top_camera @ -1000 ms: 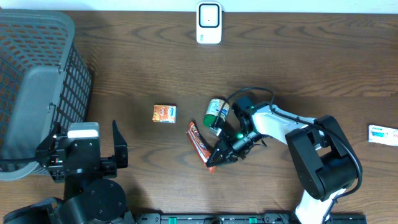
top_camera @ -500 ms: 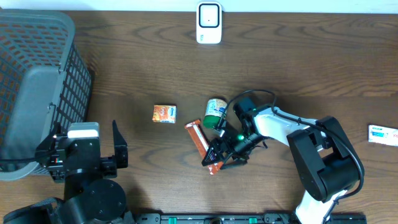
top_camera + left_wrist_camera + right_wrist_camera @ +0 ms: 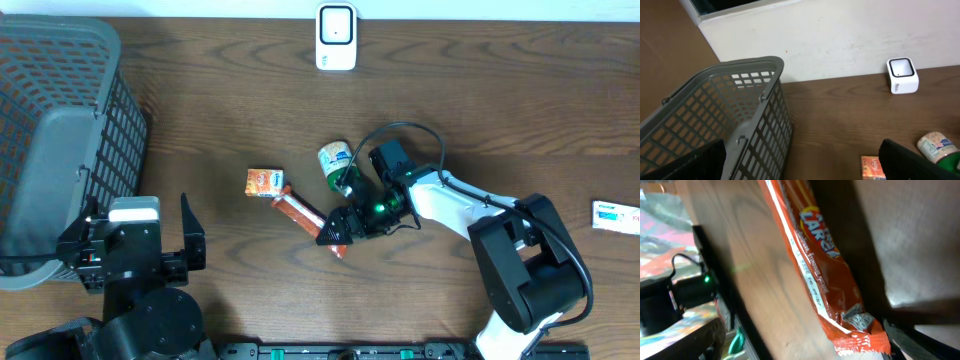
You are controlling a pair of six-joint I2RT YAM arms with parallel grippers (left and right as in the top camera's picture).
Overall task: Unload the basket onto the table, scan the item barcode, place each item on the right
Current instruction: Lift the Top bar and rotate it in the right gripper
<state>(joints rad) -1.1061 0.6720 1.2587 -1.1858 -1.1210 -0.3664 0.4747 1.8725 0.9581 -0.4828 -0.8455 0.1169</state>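
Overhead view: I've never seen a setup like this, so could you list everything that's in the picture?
Table: one, dark brown wood, under everything.
Basket: one, grey plastic mesh, far left corner.
Scanner: one, white, middle of the back edge.
Small box: one, orange, centre of the table.
Can: one, green and white, lying on its side right of the box.
Snack bar: one, orange-red wrapper, lying slantwise below the box and can.
Packet: one, white, at the right edge.
Left hand: one, black, open, front left, apart from all items.
Right hand: one, black, open, at the snack bar's lower end.
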